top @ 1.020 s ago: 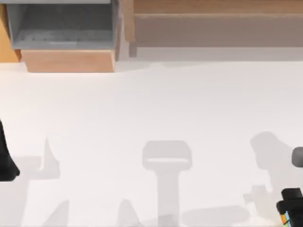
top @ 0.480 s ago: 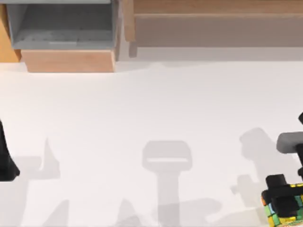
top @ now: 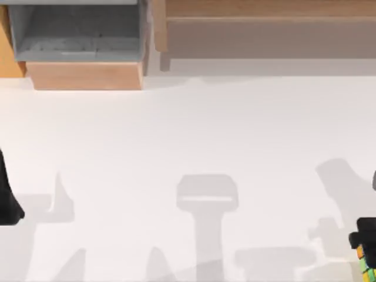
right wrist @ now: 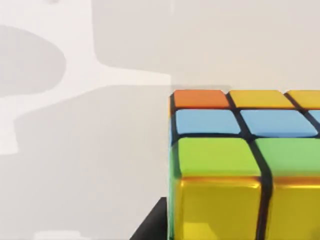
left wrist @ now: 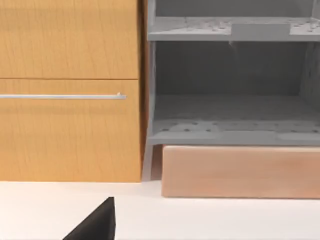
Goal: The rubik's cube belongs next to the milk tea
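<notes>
Rubik's cube (top: 365, 265) at white table's (top: 188, 135) right edge under right end effector (top: 368, 235), grip unclear; wood cabinets (top: 88, 75) behind.

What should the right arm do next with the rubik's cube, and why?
Probably carry the rubik's cube inward over the table. It sits at the top view's lower right edge under the right gripper, and no milk tea is visible there. Left arm stays parked at the left edge.

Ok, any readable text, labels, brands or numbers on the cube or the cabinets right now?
None. The rubik's cube at the right gripper shows plain colour patches.
The wooden drawer front and grey shelf unit carry no writing.
</notes>
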Tool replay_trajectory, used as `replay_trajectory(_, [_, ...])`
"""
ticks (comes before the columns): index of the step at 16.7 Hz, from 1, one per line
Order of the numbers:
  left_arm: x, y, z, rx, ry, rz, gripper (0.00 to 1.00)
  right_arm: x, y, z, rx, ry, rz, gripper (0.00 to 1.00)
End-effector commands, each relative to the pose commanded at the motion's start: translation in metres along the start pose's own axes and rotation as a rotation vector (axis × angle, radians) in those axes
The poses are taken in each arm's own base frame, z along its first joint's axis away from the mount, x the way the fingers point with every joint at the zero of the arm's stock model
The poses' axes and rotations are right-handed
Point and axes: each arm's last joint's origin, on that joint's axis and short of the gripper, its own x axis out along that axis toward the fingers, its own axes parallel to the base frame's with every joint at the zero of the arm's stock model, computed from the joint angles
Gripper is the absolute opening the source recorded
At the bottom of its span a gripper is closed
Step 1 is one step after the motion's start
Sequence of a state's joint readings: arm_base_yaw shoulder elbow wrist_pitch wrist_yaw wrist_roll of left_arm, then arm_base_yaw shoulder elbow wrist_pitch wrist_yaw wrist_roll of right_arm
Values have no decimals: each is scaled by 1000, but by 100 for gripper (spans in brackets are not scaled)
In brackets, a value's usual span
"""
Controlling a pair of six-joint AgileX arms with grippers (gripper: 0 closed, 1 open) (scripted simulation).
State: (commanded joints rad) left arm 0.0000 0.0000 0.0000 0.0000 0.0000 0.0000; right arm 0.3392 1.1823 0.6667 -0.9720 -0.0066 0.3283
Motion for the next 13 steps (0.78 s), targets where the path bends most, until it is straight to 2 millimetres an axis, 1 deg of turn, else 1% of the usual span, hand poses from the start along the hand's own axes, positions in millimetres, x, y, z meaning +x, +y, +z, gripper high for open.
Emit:
replay_trajectory(3, [0,0,0,0,0,0,100,12,-4,-5,16,72,-21,0])
replay_trajectory(7, [0,0,0,0,0,0,100,12,-4,-5,16,72,-21,0])
replay_trajectory(13, [0,0,0,0,0,0,100,12,-4,-5,16,72,-21,45])
